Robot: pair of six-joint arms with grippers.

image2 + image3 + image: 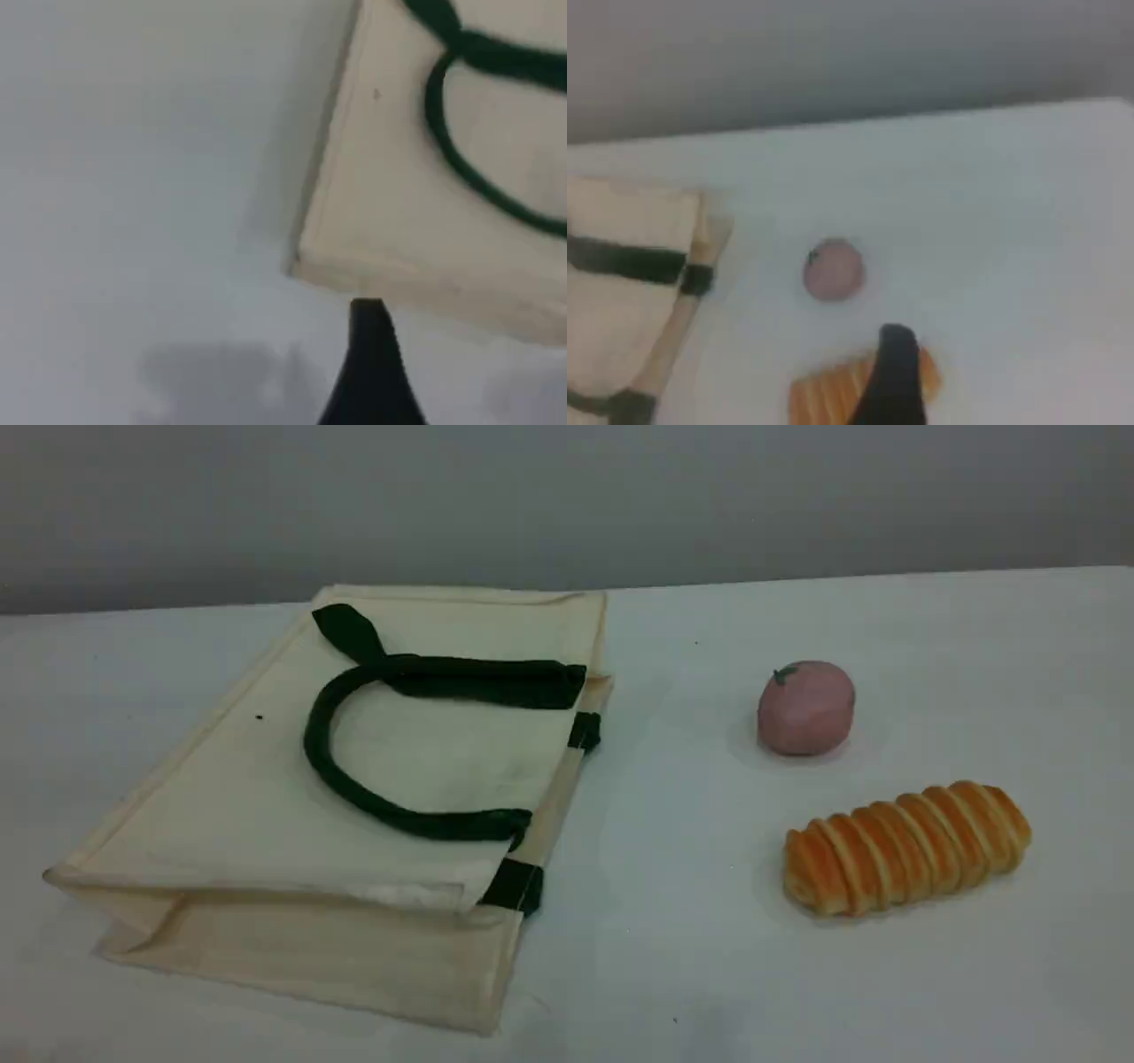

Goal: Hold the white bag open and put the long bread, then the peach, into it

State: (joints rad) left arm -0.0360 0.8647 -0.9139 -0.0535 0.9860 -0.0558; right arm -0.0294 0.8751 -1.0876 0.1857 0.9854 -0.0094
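Observation:
The white bag (221,797) lies flat on the table's left half, its rim with green patches facing right. A dark green strap handle (354,788) rests looped on top of it. To the right sits the pink peach (806,708), and nearer the front the ridged long bread (908,846). Neither arm shows in the scene view. In the left wrist view one dark fingertip (370,354) hangs above the table by a corner of the bag (381,195). The right wrist view has its fingertip (895,372) high over the bread (824,398), with the peach (833,268) beyond. Nothing is held.
The white table (673,921) runs back to a grey wall. Its far edge lies just behind the bag. A stretch of bare table separates the bag's rim from the peach and the bread.

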